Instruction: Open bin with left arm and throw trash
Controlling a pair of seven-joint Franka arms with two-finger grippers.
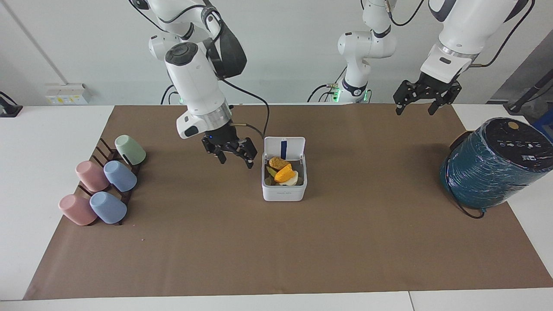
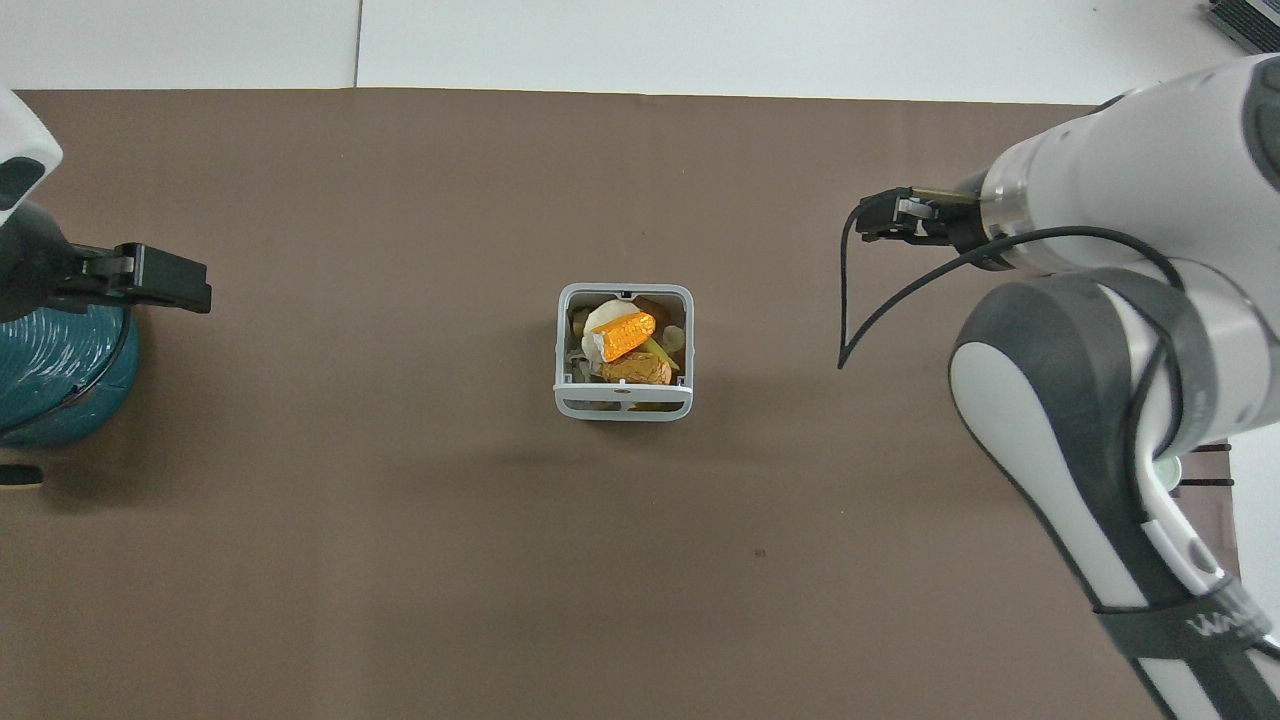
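The white bin (image 1: 284, 192) (image 2: 622, 408) stands mid-mat with its lid (image 1: 284, 147) upright. Inside lie the trash lumps: an orange one (image 1: 285, 173) (image 2: 627, 333) on top, a brownish-yellow one (image 1: 278, 163) (image 2: 635, 368) and a cream-white one (image 1: 293, 180) (image 2: 602, 320). My right gripper (image 1: 235, 159) (image 2: 880, 215) hangs open and empty over the mat beside the bin, toward the right arm's end. Over the mat at the left arm's end, by the teal cylinder, my left gripper (image 1: 414, 111) (image 2: 170, 285) waits open and empty.
A large teal wrapped cylinder (image 1: 492, 166) (image 2: 50, 380) lies at the left arm's end of the table. A dark rack with several pastel cups (image 1: 106, 183) sits at the right arm's end. The brown mat (image 1: 276, 250) covers the table's middle.
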